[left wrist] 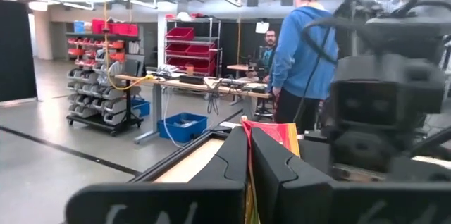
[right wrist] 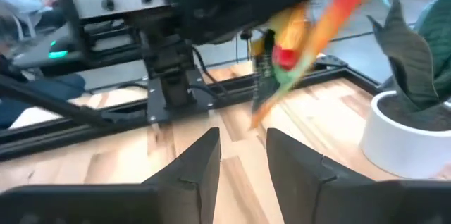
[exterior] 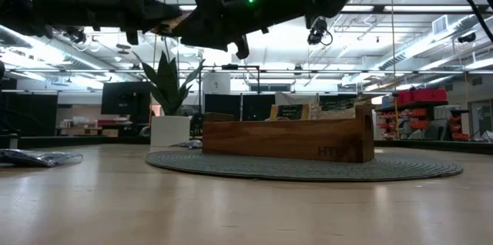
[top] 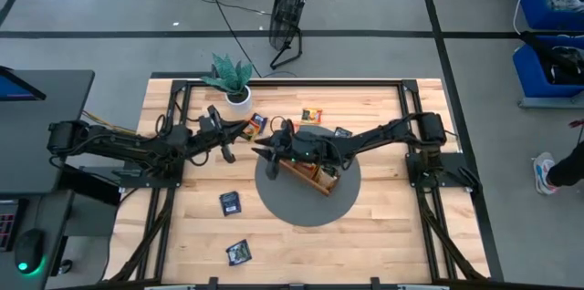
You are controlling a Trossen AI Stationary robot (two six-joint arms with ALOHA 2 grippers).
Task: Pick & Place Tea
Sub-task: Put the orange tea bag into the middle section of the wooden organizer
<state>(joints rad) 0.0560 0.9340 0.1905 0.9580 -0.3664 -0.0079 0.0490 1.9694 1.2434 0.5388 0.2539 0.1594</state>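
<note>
My left gripper point(top: 246, 129) is shut on an orange-yellow tea sachet point(top: 256, 124) and holds it in the air left of the grey round mat point(top: 306, 208). The right wrist view shows this sachet point(right wrist: 310, 34) from the side. My right gripper point(top: 265, 159) stands open just beside it, over the mat's left edge, with nothing between its fingers point(right wrist: 204, 160). A long wooden tray point(top: 310, 173) lies on the mat. More sachets lie flat on the table: an orange one point(top: 312, 115), and dark ones at the far side point(top: 342, 131) and near side point(top: 230, 202), point(top: 239, 252). My left gripper pinches the orange-yellow sachet between its two fingers by its near edge point(left wrist: 248, 171). The fingers lie about level and point toward the table's right. The sachet stands on edge and sticks out past the fingertips point(left wrist: 273, 137). It is lifted clear of the table.
A potted plant in a white pot point(top: 235, 89) stands at the far edge, close behind both grippers. Black frame rails point(top: 274, 81) run along the table's edges. People stand in the room beyond the table point(left wrist: 303, 55).
</note>
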